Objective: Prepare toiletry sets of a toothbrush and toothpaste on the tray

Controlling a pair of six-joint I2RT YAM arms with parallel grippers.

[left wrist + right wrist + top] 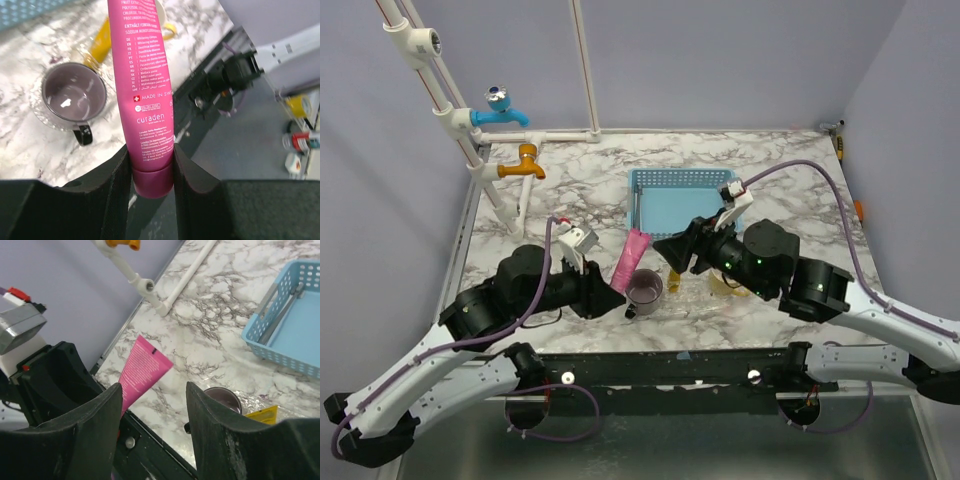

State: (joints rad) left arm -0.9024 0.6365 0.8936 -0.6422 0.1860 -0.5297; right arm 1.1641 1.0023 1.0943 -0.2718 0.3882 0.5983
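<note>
Left claw [152, 156] clamps the pink tube [142, 75] by its cap; right claw [154, 387] gapes empty. Left wrist shows the yellow tube [100, 40], part-hidden, at the cup's [74, 95] one o'clock.

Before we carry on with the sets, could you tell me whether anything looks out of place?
The yellow tube sits loose on the clear tray beside the mauve cup, outside the blue tray. The pink tube is clamped in the left gripper. Nothing looks spilled.
</note>
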